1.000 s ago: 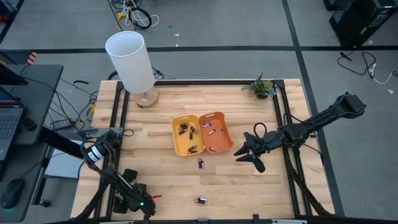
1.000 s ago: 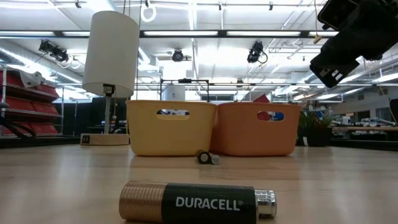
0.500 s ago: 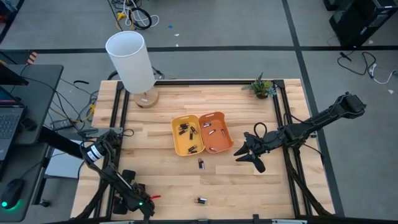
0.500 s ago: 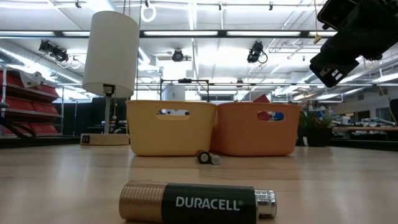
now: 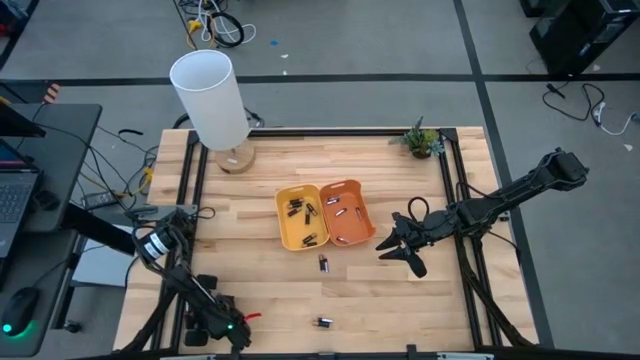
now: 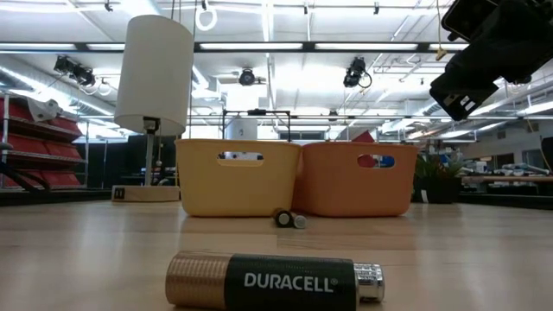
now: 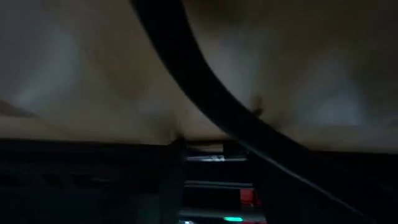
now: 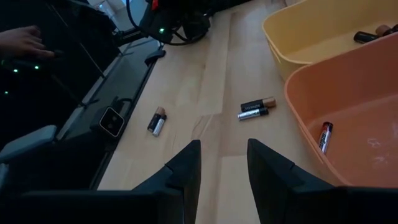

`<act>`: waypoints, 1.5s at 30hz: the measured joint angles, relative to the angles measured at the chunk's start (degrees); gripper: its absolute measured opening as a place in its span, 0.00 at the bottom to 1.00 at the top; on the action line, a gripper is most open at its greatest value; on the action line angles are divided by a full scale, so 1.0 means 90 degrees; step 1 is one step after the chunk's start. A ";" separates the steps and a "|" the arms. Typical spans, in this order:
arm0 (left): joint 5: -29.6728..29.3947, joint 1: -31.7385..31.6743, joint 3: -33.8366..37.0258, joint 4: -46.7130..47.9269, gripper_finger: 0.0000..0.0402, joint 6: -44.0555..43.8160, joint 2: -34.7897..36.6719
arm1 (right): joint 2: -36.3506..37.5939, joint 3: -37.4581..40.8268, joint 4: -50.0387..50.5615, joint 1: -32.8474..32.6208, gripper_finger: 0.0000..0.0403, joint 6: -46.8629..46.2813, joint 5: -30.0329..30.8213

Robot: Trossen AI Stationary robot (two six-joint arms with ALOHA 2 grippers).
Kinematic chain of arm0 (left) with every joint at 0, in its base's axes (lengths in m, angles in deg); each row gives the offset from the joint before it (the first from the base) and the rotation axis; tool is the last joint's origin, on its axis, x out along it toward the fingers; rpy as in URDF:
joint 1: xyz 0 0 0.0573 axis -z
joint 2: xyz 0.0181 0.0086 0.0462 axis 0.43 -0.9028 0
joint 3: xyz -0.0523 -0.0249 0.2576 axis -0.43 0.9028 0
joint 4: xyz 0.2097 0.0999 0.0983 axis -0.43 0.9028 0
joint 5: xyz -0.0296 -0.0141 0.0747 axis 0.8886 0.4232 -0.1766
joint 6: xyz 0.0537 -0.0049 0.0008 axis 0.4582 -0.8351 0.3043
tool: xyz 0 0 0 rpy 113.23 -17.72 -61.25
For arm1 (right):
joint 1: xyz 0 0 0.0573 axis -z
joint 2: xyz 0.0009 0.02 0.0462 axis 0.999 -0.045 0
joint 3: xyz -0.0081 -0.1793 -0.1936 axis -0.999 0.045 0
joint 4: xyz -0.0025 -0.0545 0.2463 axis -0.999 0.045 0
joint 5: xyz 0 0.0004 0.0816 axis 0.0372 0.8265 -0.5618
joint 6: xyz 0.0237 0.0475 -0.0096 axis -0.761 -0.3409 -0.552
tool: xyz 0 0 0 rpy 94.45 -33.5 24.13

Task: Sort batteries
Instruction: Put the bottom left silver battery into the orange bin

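Note:
Two batteries (image 5: 323,263) lie side by side on the wood just in front of the yellow tray (image 5: 285,225) and the orange tray (image 5: 362,228). Another two batteries lie side by side near the table's front edge, and one fills the bottom of the low view (image 6: 276,282). More batteries lie inside the yellow tray (image 5: 300,210) and the orange tray (image 8: 324,135). My right gripper (image 8: 222,162) hovers open above the table to the right of the orange tray, with nothing between its fingers. My left gripper (image 5: 232,328) sits low at the front left corner; its wrist view is dark.
A lamp with a white shade (image 5: 208,95) stands at the back left and a small plant (image 5: 422,138) at the back right. Black frame rails (image 5: 192,190) run along the table's sides. A person's hand (image 8: 25,40) shows beyond the front edge. Bare wood lies between the two arms.

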 joint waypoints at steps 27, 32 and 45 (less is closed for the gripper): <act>-0.4111 -0.0828 -0.3392 0.2415 0.16 -0.1924 0.0305 | 0.0002 0.0000 0.0000 0.0000 0.29 -0.0070 0.0032; -0.4108 -0.0688 -0.2771 0.2340 0.16 -0.3767 0.1014 | 0.0002 0.0000 0.0041 0.0000 0.29 -0.0068 0.0046; -0.3231 0.0090 -0.0207 -0.0571 0.17 -0.9539 0.1899 | 0.0002 0.0000 0.0049 -0.0003 0.29 -0.0175 0.0078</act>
